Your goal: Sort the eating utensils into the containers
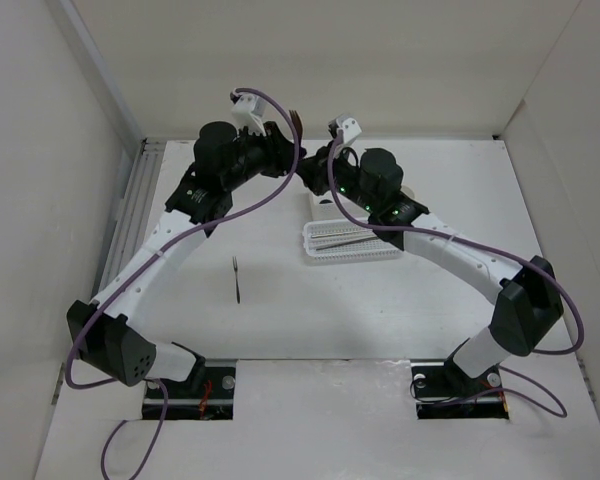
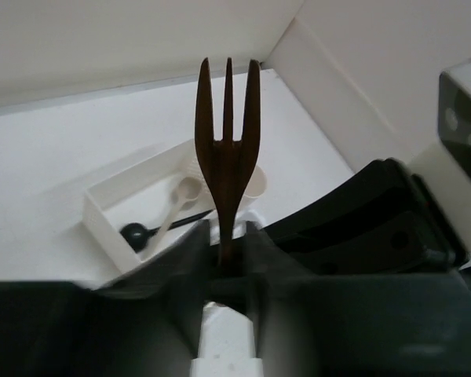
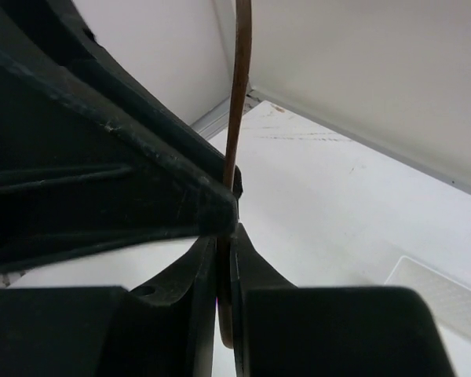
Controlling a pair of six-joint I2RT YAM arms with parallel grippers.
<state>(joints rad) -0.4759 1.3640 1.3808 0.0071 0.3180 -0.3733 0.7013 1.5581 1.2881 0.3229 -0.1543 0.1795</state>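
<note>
Dark brown three-tined fork (image 2: 226, 157) stands upright in the air over the far middle of the worktop (image 1: 280, 330).
Left gripper (image 2: 228, 251) jaws are opening around its handle; right gripper (image 3: 224, 306) jaws pinch the handle's lower end.

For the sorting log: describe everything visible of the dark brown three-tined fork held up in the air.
The dark brown three-tined fork looks like smooth wood or plastic. It is thin and flat, and slightly curved when seen edge-on. It stands tines up, with its narrow handle clamped between the fingers of the right gripper. In the right wrist view, the right gripper appears closed on the lower handle.
</note>
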